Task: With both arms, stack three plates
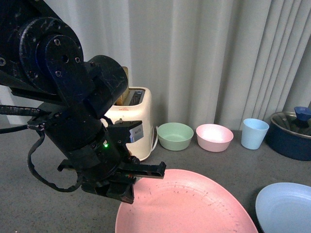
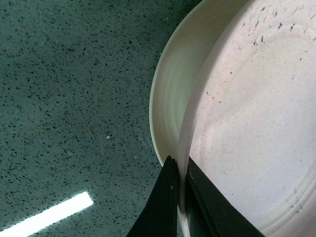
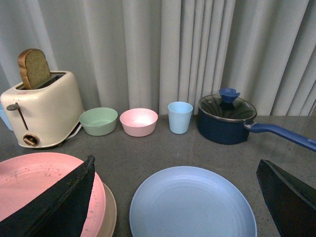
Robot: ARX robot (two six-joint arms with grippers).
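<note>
**A:** Plates: where's each one?

**B:** Pink plate (image 1: 194, 208) is nearest the front cam, over the cream plate (image 2: 168, 98). Only a crescent of cream shows past its rim, and I can't tell if the two touch. Blue plate (image 3: 192, 205) lies flat on the grey speckled counter (image 2: 74, 98), just beside that pair on the robot's right.

**A:** Claws?

**B:** Left gripper (image 2: 180, 160) is clenched on the pink plate's rim, w/ the edge pinched btw its two fingers. Right gripper (image 3: 176, 163) is spread wide and grasps nothing. In its wrist cam the blue plate shows btw the fingers.

**A:** Bkgd?

**B:** Along the curtain (image 3: 148, 49), L to R: toaster (image 3: 42, 106) w/ a bread slice (image 3: 34, 66) sticking up, green bowl (image 3: 98, 121), pink bowl (image 3: 138, 122), blue cup (image 3: 179, 117), and a dark blue pot (image 3: 227, 121) w/ a glass lid. All are apart from the plates.
</note>
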